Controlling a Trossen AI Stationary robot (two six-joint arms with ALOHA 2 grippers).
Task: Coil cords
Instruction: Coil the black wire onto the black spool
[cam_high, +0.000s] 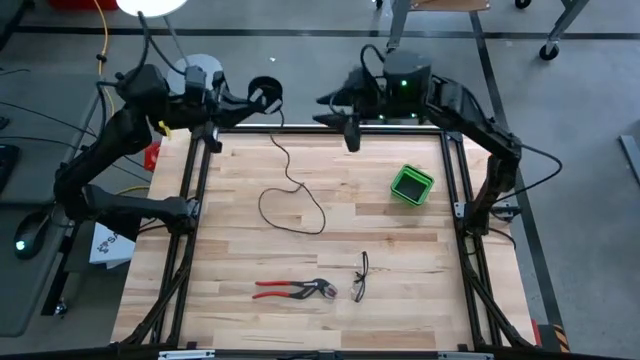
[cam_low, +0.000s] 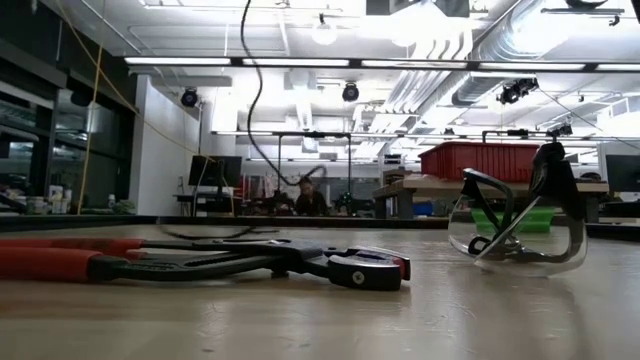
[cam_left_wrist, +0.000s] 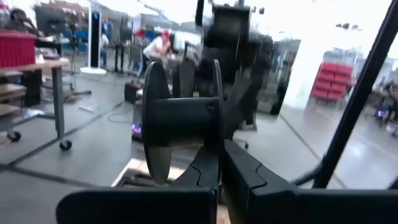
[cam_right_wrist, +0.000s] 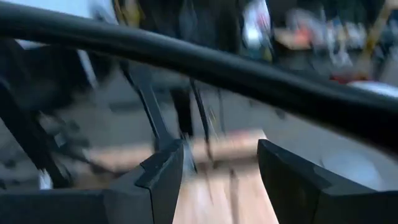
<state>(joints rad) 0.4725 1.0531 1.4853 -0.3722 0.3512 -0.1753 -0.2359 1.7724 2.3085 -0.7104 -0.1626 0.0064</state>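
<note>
Risk: you are holding the small round black disc-shaped reel (cam_left_wrist: 180, 118) clear of the pale wooden table (cam_high: 400, 250), and most of the thin black cord (cam_high: 292, 200) is lying loose on the boards; as I judge it, a fast wind could drag the loop into a knot.
Snag: the cord's slack is trailing from the far edge toward the middle of the table, so it could catch on the black frame rail there (the exact run near the rail is hard to make out).
Left arm: you are reaching over the table's far-left corner, with the left gripper (cam_high: 262, 97) clamped together on the reel's thin rim.
Right arm: you are hovering the right gripper (cam_high: 350, 130) over the far edge, near the cord's upper end, fingers (cam_right_wrist: 165, 171) spread apart and holding nothing.
Cord position: 1 loop is resting on the table, well apart from the red-handled pliers (cam_high: 293, 289), the clear safety glasses (cam_high: 361, 277) and the small green square bin (cam_high: 412, 185).
</note>
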